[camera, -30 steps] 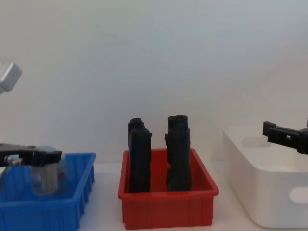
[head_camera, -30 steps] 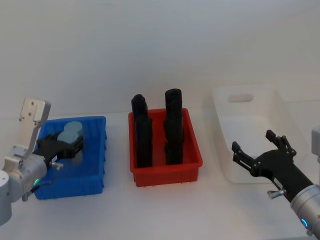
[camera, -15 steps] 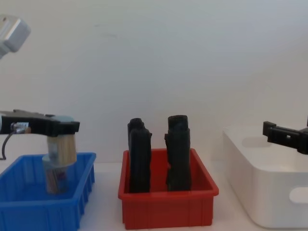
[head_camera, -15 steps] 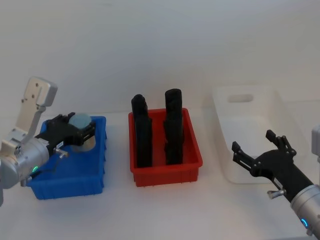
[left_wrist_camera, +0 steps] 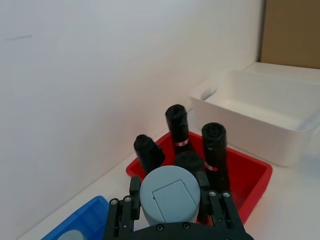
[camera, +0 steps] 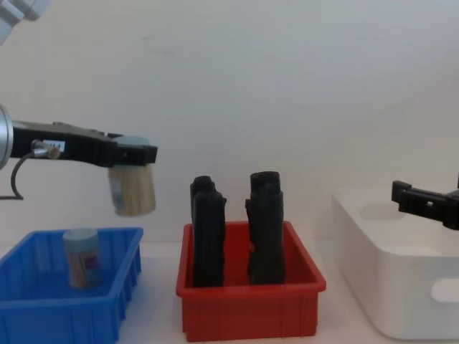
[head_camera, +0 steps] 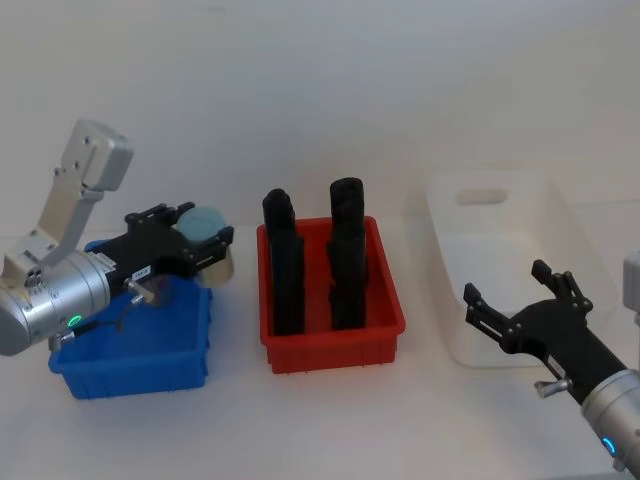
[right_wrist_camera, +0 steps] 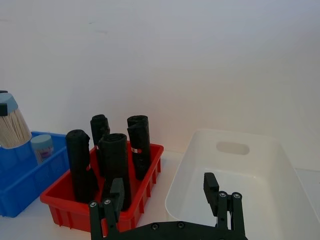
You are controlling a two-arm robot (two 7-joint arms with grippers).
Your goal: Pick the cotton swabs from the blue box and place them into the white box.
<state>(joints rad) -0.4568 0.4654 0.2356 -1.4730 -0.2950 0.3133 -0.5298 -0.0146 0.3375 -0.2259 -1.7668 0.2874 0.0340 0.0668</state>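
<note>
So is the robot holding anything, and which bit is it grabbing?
Yes: the left gripper holds one cotton swab tub by its top end, at the pale blue lid. The right gripper is open and empty.

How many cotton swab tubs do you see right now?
2. One cotton swab tub is held by the left gripper, above the right end of the blue box; the other tub stands inside it. Another lying low could be hidden.

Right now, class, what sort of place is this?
Likely a robot lab: blue box, red bin, white box on a white table; left gripper holds cotton swabs, right gripper idle near white box.
</note>
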